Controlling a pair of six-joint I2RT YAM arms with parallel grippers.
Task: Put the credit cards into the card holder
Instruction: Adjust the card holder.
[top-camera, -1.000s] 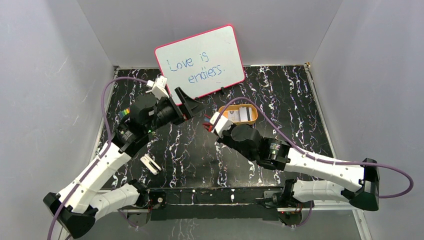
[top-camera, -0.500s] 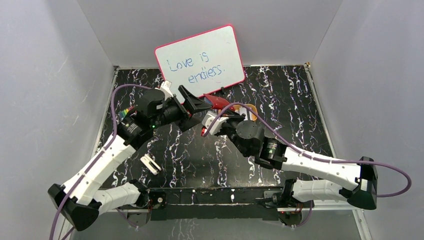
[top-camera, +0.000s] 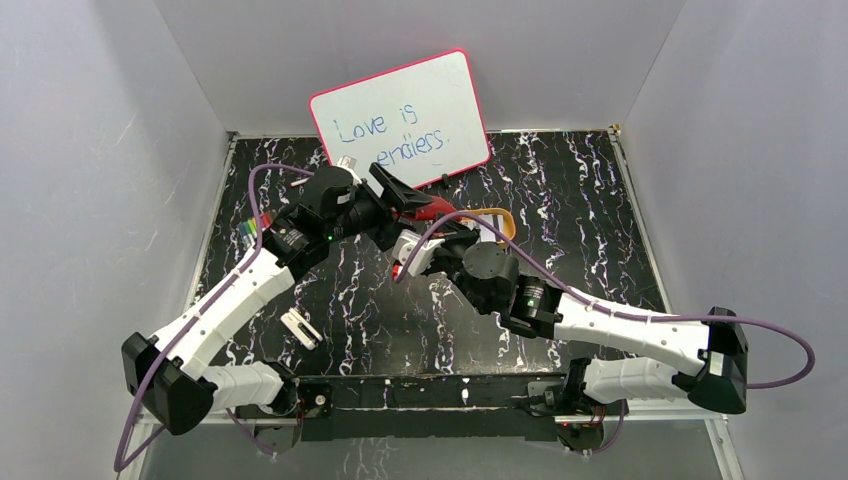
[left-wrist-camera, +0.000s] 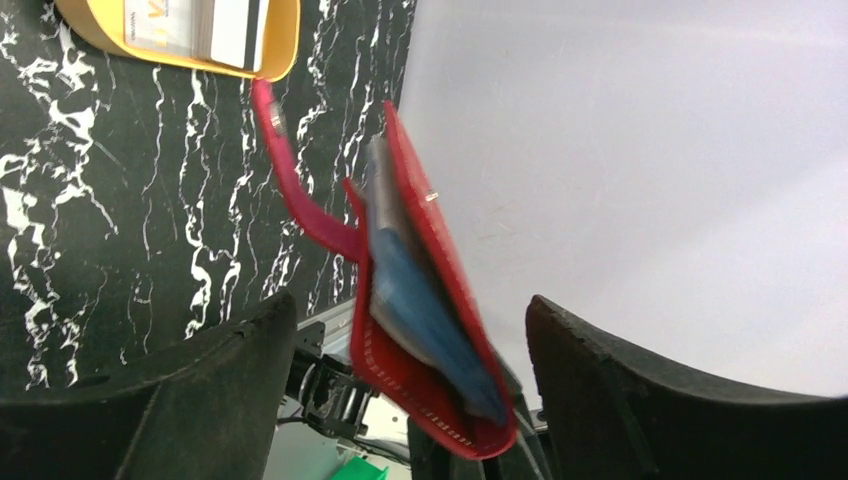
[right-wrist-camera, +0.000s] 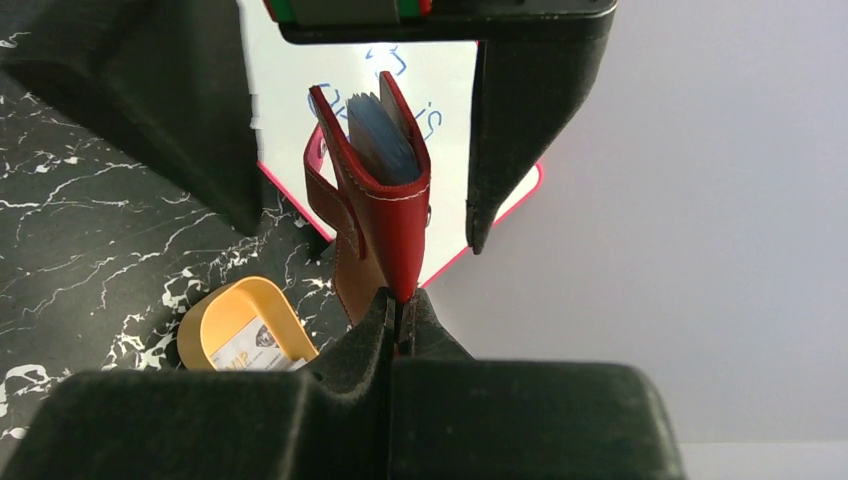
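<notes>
I am pinching the card holder (right-wrist-camera: 390, 225) by its lower edge in my right gripper (right-wrist-camera: 398, 305), fingers pressed together on the red leather. I am holding it up off the bench (top-camera: 590, 190), in front of the whiteboard (top-camera: 400, 120). The card holder is gaping slightly at its free edge, showing pale blue pockets (left-wrist-camera: 420, 310). A grey sliver is showing beside them in the left wrist view, possibly a card, though I cannot tell. Its snap tab (left-wrist-camera: 290, 180) is hanging out to one side.

My left gripper (left-wrist-camera: 410, 302) is reaching around the card holder with its fingers wide apart, one on each side, touching neither face.

The credit cards (left-wrist-camera: 200, 25) are lying in the yellow-orange tray (left-wrist-camera: 283, 50), which is sitting on the bench just beyond the card holder. My arms are covering part of the tray in the top view. A small white object (top-camera: 300, 328) is lying on the bench near my left arm.
</notes>
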